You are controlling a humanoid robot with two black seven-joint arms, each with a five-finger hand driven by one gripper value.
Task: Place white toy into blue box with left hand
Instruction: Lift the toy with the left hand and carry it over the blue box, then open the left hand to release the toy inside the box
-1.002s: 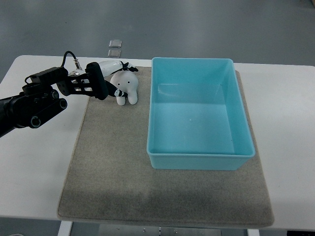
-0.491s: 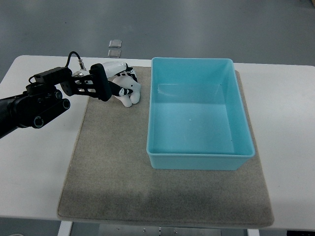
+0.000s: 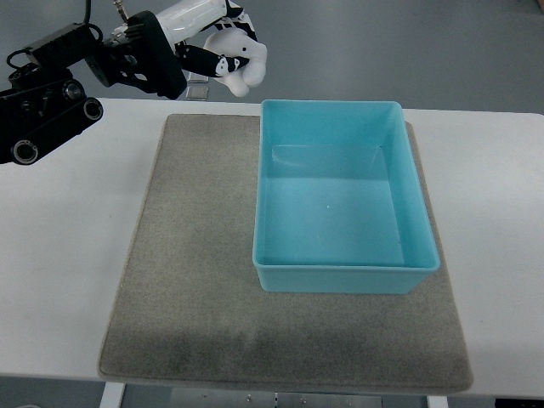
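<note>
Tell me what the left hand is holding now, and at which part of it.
The left hand holds the small white plush toy, its fingers closed around the toy's upper body; the lower end sticks out free.

The left robot hand (image 3: 200, 38) hides part of the white toy (image 3: 239, 58); the arm runs off the left edge.

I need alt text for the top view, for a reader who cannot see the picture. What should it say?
The robot's left hand, entering from the left, holds a white toy in the air near the top of the picture, beyond the far left corner of an empty blue box. The box stands on a grey mat on a white table.
</note>
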